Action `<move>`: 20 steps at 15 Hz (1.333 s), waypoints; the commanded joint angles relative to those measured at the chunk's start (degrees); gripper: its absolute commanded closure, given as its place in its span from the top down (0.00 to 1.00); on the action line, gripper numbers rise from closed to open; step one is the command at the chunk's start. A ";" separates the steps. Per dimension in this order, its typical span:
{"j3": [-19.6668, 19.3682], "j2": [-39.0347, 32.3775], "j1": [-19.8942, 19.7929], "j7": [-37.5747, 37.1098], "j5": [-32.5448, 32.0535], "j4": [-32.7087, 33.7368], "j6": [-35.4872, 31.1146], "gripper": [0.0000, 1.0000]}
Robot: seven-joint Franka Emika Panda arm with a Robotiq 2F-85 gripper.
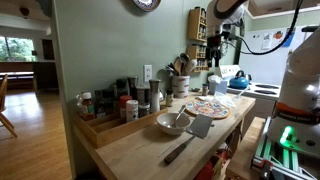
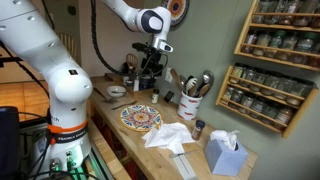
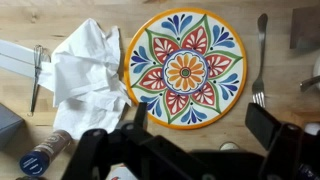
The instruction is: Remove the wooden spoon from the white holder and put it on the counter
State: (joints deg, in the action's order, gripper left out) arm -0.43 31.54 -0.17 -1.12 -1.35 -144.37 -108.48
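The plate (image 3: 185, 70) shows a blue, orange, green floral pattern; the holder (image 2: 188, 107) seems white.

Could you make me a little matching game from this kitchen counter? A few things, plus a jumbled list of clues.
Things:
1 round painted ceramic plate
2 crumpled white cloth
3 white utensil holder
4 light blue tissue box

Clues:
A stands by the wall, full of utensils
B lies flat, flower pattern up
C tissue sticking out on top
D lies beside the plate

Pairs: 1-B, 2-D, 3-A, 4-C
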 commanded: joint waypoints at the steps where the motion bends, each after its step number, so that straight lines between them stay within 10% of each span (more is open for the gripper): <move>1: 0.14 -0.04 -0.17 0.08 0.08 0.09 0.11 1.00; 10: -0.28 -7.76 -0.21 -10.06 11.82 9.27 2.78 1.00; 20: 0.49 -15.89 -0.97 -26.63 30.12 17.66 -10.82 1.00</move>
State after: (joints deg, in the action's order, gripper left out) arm -0.24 17.72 -0.54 -23.74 24.36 -127.75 -114.81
